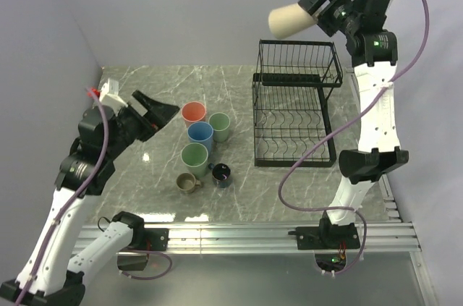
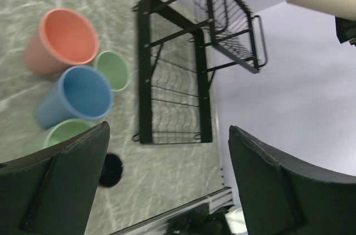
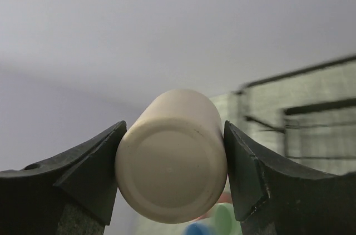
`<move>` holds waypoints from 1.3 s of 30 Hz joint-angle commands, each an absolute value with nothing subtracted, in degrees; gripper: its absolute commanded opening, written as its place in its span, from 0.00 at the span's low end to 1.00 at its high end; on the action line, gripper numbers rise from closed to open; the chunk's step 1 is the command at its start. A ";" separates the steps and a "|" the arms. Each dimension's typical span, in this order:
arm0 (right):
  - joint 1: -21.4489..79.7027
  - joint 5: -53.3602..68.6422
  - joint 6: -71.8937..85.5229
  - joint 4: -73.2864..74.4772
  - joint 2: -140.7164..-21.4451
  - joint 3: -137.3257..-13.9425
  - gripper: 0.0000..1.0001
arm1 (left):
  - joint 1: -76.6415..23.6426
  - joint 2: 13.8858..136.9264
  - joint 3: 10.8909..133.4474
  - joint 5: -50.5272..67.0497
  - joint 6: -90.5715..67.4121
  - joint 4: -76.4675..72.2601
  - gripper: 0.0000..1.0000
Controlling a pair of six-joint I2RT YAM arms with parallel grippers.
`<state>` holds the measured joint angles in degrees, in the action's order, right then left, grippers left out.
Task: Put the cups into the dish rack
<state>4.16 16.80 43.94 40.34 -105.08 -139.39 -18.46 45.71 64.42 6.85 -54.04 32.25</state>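
A grey marbled table is lying between pale lavender walls. On the left, the left arm is rising from its base, bending at the elbow and leaning in over the table. Its left pincer is pointing to the right with the fingers standing wide apart, and nothing is sitting between them.

Just to the right of this pincer, six cups are standing upright in a close group. The salmon-pink tumbler is standing nearest to the tips. The blue tumbler and one pale green tumbler are standing beyond it. A second pale green tumbler is standing nearer to the arm bases. The olive-tan mug and the dark navy mug are standing nearest to the bases.

Further right, the black wire dish rack is standing with both tiers bare. The right arm is stretching up tall beside it. The right pincer is hanging high above the rack's far end and is clamping the beige tumbler near its base. This matte tumbler is lying on its side in the air, its flat bottom facing the wrist.
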 commanded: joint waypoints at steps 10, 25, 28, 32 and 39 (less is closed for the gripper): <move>12.21 -10.98 24.61 51.33 -112.66 -138.16 0.00 | -18.28 35.33 59.15 0.18 -53.97 46.22 0.90; 18.19 -16.35 20.31 48.69 -120.67 -138.60 0.20 | -18.28 31.47 61.61 -4.13 -54.32 55.46 0.90; 19.60 -16.26 19.69 48.25 -120.94 -139.04 0.60 | -18.28 31.73 62.05 -4.48 -53.88 56.86 0.90; 20.74 -16.52 19.42 47.81 -120.68 -139.57 0.90 | -18.28 32.25 62.49 -4.66 -52.74 57.74 0.90; 20.74 -16.96 19.69 48.08 -117.87 -140.01 0.97 | -18.28 32.78 61.17 -2.99 -51.68 56.87 0.91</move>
